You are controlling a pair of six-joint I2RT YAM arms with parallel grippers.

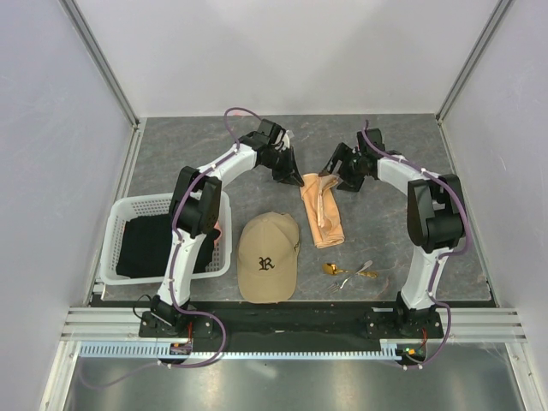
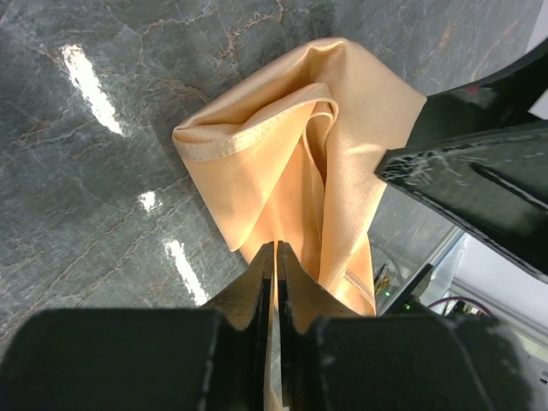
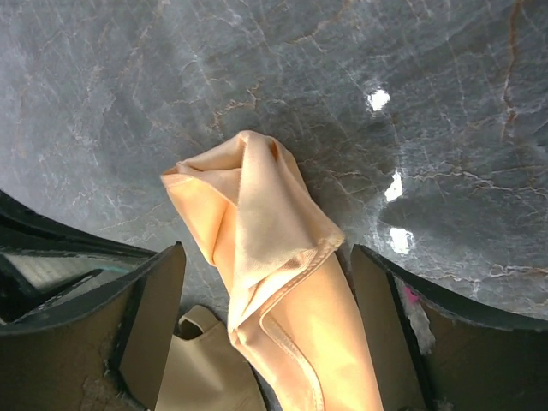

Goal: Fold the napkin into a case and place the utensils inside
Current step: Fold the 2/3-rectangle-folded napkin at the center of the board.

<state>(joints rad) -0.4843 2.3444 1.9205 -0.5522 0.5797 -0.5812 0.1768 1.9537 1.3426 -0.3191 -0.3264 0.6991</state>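
The peach-orange napkin lies on the grey tabletop as a crumpled lengthwise strip between the two arms. My left gripper is at its far left end. In the left wrist view its jaws are shut just above the napkin. My right gripper stands open at the far right end. In the right wrist view its fingers straddle the napkin without closing on it. The utensils, a gold spoon and silvery pieces, lie loose near the front edge.
A tan baseball cap sits just left of the napkin's near end and shows in the right wrist view. A white basket holding a black cloth stands at the left. White walls close in the table's sides.
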